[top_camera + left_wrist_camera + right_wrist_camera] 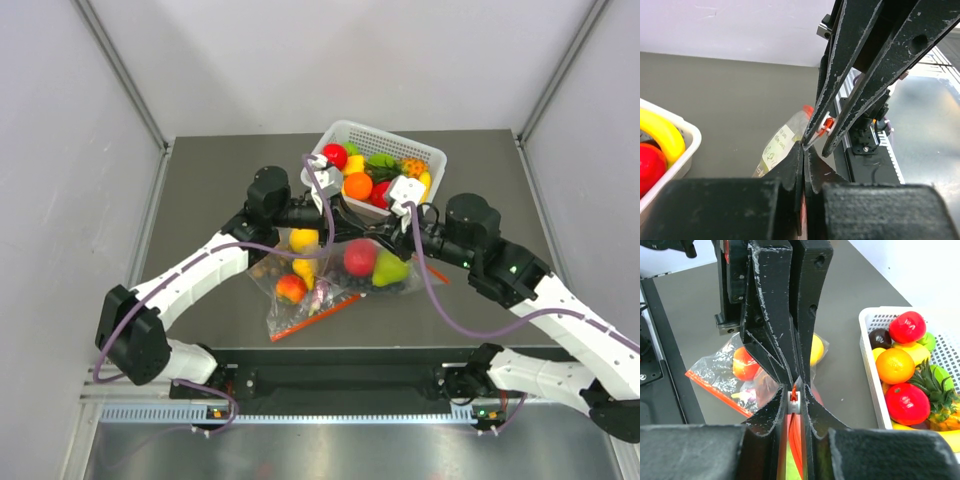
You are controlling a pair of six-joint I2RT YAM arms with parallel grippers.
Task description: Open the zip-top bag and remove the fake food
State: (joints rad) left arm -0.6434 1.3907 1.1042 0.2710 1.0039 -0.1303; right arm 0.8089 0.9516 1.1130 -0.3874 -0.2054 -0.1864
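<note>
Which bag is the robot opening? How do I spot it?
Find the white basket of fruit. Just in front lie two clear bags; pick the right bag, pinched by both arms' fingers. It holds a red apple and green pear; the left bag holds a yellow lemon.

Left arm (200, 270), right arm (560, 300), jaws shut — tip-to-tip.

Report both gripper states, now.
Left gripper: shut, apparently pinching the top edge of the crinkly clear plastic zip-top bag.
Right gripper: shut on the bag's small white zip slider.
</note>
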